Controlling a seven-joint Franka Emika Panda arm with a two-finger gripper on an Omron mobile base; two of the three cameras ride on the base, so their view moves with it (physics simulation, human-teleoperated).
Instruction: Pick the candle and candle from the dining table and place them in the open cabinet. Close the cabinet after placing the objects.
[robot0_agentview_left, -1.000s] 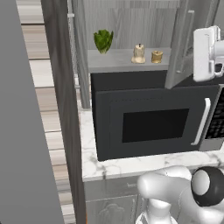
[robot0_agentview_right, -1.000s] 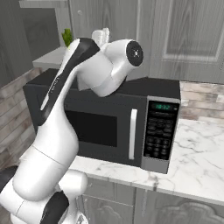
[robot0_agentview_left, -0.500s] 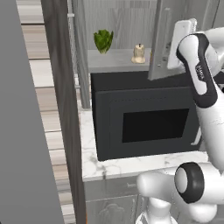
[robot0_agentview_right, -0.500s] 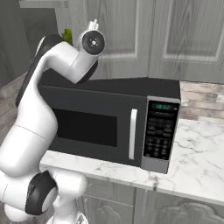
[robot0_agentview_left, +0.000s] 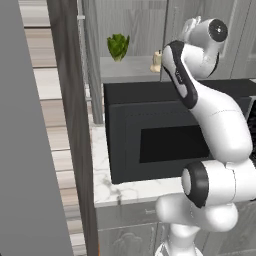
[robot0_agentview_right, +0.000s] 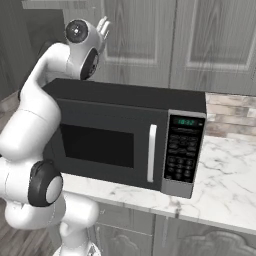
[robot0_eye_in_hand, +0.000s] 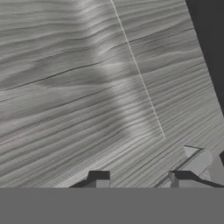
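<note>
Claw (robot0_eye_in_hand: 140, 179) open, two small dark tips well apart, nothing between them, pressed up near the grey wood-grain panelled cabinet door (robot0_eye_in_hand: 100, 83). Raised high on the white arm (robot0_agentview_left: 210, 115), hand (robot0_agentview_right: 102, 27) up against the tall grey wall cabinet (robot0_agentview_right: 150, 40) above the black microwave (robot0_agentview_right: 125, 135).

Seen from the left, behind the arm's elbow, a small cream candle (robot0_agentview_left: 156, 62) standing on the pale grey cabinet shelf (robot0_agentview_left: 127, 70), partly hidden by the arm. Farther left on the same shelf, well apart from the candle, a green leafy plant (robot0_agentview_left: 118, 46). Second candle: cannot tell where, hidden behind the arm or door.

Below the shelf, the microwave resting on the white grey-veined marble surface (robot0_agentview_right: 225, 185), its keypad and display at its right end, long pale handle beside the dark window. Brick-patterned wall (robot0_agentview_right: 230, 115) behind the surface at right. Grey panelled lower cabinets (robot0_agentview_right: 190, 240) under the surface. Dark wood-grain upright (robot0_agentview_left: 75, 125) standing close at left in the left view.
</note>
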